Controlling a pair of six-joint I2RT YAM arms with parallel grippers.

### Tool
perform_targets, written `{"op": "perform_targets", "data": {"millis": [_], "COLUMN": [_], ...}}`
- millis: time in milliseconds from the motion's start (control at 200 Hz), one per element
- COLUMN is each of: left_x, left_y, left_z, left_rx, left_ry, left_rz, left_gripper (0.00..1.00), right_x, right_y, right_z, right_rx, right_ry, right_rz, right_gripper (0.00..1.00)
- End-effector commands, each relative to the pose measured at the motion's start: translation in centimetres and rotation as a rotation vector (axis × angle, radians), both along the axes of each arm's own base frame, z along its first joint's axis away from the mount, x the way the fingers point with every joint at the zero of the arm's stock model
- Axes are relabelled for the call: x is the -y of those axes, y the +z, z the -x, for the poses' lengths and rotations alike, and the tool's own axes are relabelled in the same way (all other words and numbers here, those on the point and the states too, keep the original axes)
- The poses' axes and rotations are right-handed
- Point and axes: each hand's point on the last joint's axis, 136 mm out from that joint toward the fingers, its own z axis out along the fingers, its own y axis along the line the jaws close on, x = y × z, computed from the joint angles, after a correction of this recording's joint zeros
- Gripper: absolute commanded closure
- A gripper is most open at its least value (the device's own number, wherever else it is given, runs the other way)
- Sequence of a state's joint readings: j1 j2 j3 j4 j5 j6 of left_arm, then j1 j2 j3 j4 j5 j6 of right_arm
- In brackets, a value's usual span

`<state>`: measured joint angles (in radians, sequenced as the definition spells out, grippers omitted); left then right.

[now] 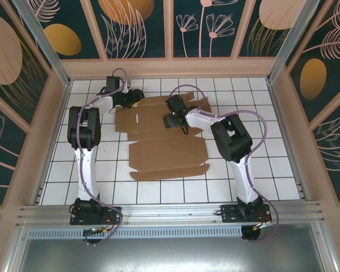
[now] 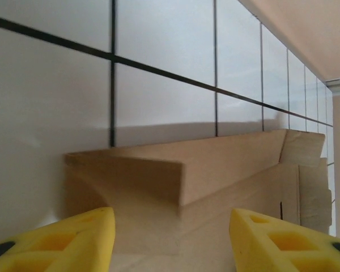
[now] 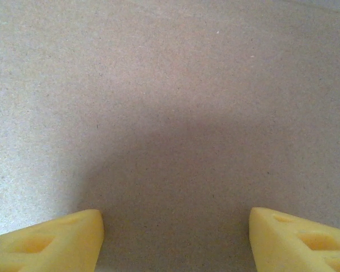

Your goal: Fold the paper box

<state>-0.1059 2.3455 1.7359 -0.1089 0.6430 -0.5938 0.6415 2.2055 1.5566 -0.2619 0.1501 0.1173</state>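
Observation:
The paper box (image 1: 164, 156) lies as a mostly flat brown cardboard piece on the white tiled floor, in the middle of the top view. My left gripper (image 1: 133, 102) is at its far left corner. In the left wrist view the left gripper (image 2: 171, 220) stands open, its yellow fingers (image 2: 73, 238) low over the cardboard, and a raised flap (image 2: 238, 158) stands just ahead of them. My right gripper (image 1: 171, 116) hovers over the far middle panel. Seen from the right wrist, this gripper (image 3: 175, 218) is open and very close above plain cardboard (image 3: 170, 102), holding nothing.
White tiles with dark grout (image 2: 158, 68) surround the cardboard. Peach-framed walls (image 1: 170, 67) enclose the floor at the back and both sides. An aluminium rail (image 1: 170, 212) carrying the arm bases runs along the near edge.

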Motion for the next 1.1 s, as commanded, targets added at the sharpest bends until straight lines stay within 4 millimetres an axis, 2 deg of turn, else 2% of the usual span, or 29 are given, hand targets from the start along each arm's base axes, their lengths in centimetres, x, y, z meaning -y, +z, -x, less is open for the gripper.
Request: {"op": "perform_targets", "data": {"millis": [0,75,160,265,325,405,450,560,656,821,1096], "left_x": [1.5,1.4,0.1,-3.8,-6.7,-9.9,-11.4,-13.2,-13.1,-11.0,-7.3], "left_y": [0.7,0.9,3.3,6.6,7.5,7.2,6.2,2.7,0.4,-2.1,-2.0], "left_z": [-0.5,-0.5,-0.7,-0.2,0.8,2.7,4.0,6.9,8.6,9.4,9.9], "left_rx": [0.003,0.002,0.05,0.096,0.107,0.094,0.062,-0.021,-0.056,-0.098,-0.077], "left_ry": [-0.015,-0.005,0.017,0.095,0.154,0.213,0.24,0.261,0.233,0.15,0.064], "left_rz": [0.024,0.022,-0.01,-0.032,-0.073,-0.164,-0.214,-0.274,-0.262,-0.158,0.118], "left_gripper": [0.44,0.45,0.41,0.38,0.36,0.33,0.31,0.3,0.31,0.34,0.45], "right_x": [3.0,3.2,3.5,3.4,3.3,3.2,3.3,3.0,2.6,2.4,2.3], "right_y": [-8.1,-8.3,-8.4,-8.6,-8.7,-8.8,-8.8,-8.8,-8.7,-9.2,-9.5], "right_z": [4.6,4.6,4.6,4.6,4.7,4.8,4.8,4.9,5.1,5.6,5.8], "right_rx": [-0.225,-0.229,-0.235,-0.246,-0.251,-0.253,-0.253,-0.26,-0.265,-0.282,-0.292], "right_ry": [0.0,-0.005,-0.011,-0.009,-0.007,-0.004,-0.003,0.006,0.016,0.031,0.04], "right_rz": [0.15,0.152,0.149,0.138,0.132,0.131,0.134,0.122,0.106,0.103,0.103], "right_gripper": [0.31,0.31,0.31,0.31,0.31,0.31,0.31,0.31,0.31,0.31,0.36]}}
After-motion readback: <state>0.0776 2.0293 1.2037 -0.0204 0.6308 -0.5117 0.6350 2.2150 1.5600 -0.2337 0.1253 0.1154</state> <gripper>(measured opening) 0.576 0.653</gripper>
